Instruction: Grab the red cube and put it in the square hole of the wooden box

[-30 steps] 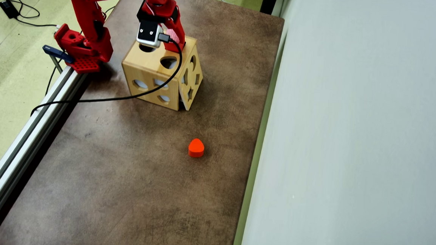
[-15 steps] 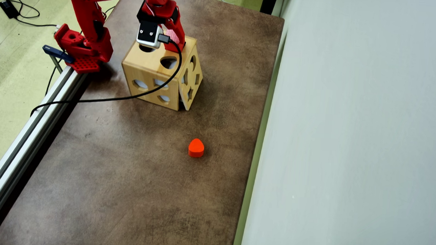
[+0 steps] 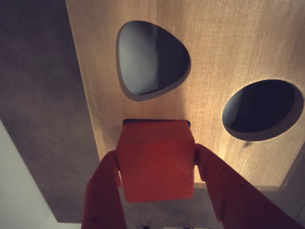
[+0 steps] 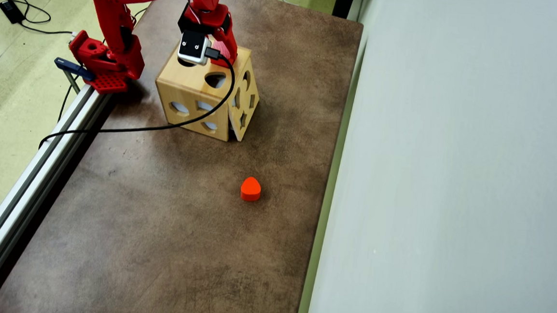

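Between fingers [image 3: 157, 191], red cube [image 3: 157, 160]

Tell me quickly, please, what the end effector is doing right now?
End effector: closed on the red cube, held over the wooden box.

No text, label, brand, number or sign can be read in either view. The wooden box [image 4: 200, 98] shows only bare light wood and cutouts, the red cube [image 3: 157, 160] has plain faces, and the small white camera housing [image 4: 193, 47] on the arm carries no legible marking.
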You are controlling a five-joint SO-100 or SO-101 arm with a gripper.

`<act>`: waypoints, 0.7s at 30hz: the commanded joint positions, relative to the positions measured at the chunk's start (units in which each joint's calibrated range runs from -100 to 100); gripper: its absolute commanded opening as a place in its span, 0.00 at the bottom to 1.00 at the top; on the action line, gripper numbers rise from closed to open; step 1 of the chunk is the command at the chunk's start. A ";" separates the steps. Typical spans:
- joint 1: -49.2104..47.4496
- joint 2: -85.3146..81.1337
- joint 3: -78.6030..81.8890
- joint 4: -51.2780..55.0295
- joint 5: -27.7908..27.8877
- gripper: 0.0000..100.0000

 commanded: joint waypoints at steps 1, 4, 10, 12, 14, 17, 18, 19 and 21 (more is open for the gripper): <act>0.69 -3.44 -0.30 0.10 0.44 0.37; 0.77 -6.41 -0.22 0.26 0.34 0.39; 0.91 -26.96 -0.22 0.34 -0.05 0.39; 0.91 -36.90 -0.04 0.42 0.24 0.39; 0.99 -45.39 0.14 1.39 0.34 0.39; 0.91 -54.39 4.17 3.64 0.49 0.34; 0.99 -56.94 6.94 3.64 0.49 0.30; 0.99 -59.57 10.43 3.64 0.54 0.24; 1.06 -64.92 15.89 3.56 0.54 0.10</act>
